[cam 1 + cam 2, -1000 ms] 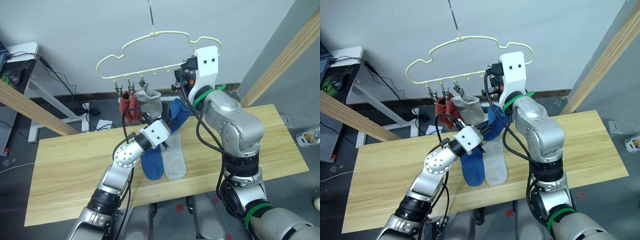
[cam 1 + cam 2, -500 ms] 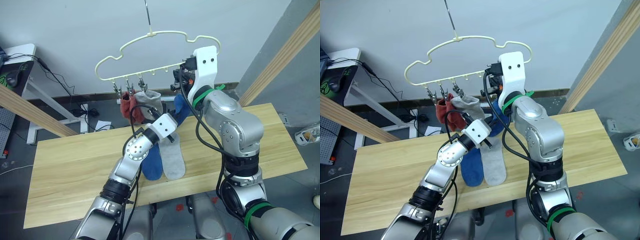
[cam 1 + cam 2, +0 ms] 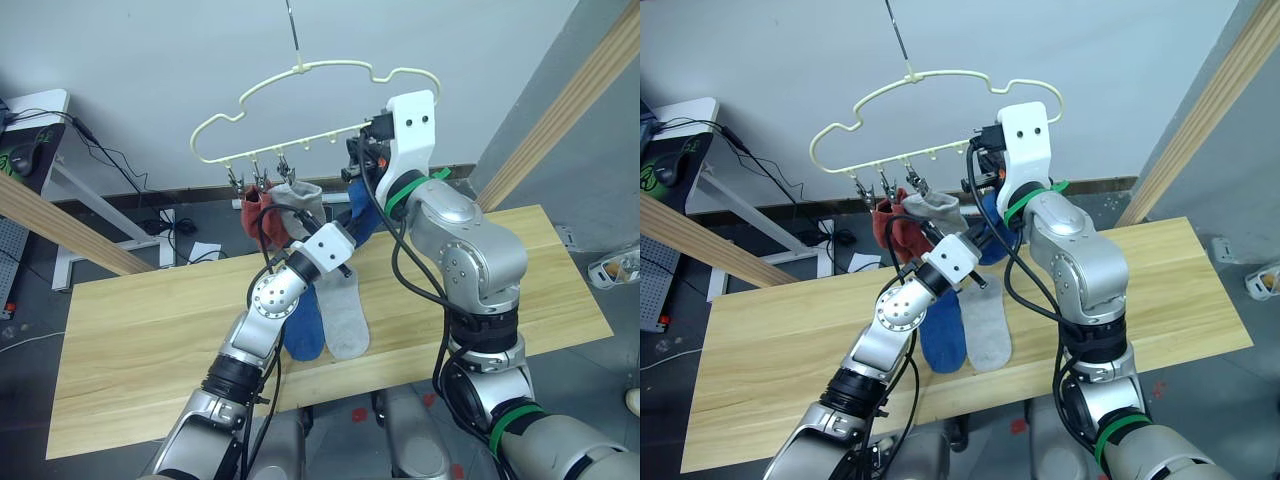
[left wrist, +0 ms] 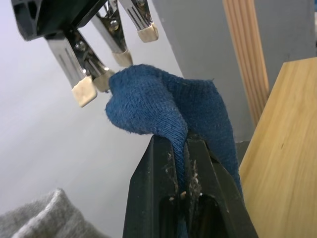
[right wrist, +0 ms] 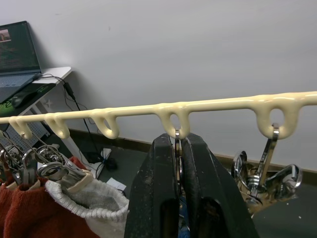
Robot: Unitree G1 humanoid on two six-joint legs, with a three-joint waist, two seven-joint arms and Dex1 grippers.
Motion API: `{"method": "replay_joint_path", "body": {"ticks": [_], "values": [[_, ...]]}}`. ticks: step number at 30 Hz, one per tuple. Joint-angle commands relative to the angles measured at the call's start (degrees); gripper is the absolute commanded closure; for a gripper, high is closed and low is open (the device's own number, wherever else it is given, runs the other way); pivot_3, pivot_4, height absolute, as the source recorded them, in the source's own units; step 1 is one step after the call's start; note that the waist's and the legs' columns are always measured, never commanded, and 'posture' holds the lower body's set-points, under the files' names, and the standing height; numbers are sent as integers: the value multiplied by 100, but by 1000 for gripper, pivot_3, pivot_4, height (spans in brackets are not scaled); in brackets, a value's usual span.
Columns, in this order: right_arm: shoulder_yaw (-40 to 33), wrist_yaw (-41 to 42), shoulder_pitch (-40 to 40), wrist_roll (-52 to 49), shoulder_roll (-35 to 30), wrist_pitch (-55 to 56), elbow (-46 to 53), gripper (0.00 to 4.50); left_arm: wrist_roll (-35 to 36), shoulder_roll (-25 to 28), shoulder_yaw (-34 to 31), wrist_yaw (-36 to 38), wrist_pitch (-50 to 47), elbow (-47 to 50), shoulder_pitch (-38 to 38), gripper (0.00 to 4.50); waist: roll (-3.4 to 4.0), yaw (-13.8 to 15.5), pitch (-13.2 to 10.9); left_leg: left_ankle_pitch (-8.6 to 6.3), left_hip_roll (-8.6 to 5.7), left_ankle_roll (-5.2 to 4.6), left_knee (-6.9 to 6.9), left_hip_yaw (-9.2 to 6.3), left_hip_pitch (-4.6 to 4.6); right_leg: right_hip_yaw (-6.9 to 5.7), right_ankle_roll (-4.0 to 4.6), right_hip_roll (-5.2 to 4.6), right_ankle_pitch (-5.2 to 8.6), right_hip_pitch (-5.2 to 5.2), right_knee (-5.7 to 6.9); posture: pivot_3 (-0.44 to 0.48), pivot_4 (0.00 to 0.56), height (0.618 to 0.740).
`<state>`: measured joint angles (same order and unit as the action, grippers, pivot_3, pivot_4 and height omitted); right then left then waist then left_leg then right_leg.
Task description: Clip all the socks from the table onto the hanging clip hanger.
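While the right gripper (image 5: 179, 163) apparently pinches a clip (image 5: 177, 148), the left gripper (image 4: 186, 163) lifts a blue sock (image 4: 163, 106).

This is a robotics lab or test room: bare grey walls, a dark floor, a plain wooden table (image 3: 140, 340) set up as a workbench. Beyond the table's left end, a white desk (image 3: 40, 105) carries a laptop (image 5: 17, 54), with loose cables (image 3: 150, 215) trailing beneath.

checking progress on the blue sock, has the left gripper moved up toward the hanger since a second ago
Yes. The left gripper, shut on the blue sock, has risen from the table toward the clip hanger.
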<state>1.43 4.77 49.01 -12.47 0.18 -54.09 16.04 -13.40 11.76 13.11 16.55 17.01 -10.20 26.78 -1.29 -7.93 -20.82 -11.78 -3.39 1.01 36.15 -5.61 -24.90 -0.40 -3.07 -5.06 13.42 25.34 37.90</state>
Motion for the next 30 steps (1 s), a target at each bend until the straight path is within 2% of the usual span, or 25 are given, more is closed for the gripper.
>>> {"method": "replay_joint_path", "body": {"ticks": [1,30], "values": [[106,53,119,26,-49,204,215,4500,-73,27,-39,-138,119,46,-14,4473,0,-1,0,0,0,0,0,1,0,0,0,0,0,0,0,-239,354,740],[295,108,33,41,-159,219,192,4500,-184,-127,-5,-481,221,21,103,4473,-2,0,1,0,-1,0,19,1,0,1,0,0,-1,0,16,-230,356,740]]}}
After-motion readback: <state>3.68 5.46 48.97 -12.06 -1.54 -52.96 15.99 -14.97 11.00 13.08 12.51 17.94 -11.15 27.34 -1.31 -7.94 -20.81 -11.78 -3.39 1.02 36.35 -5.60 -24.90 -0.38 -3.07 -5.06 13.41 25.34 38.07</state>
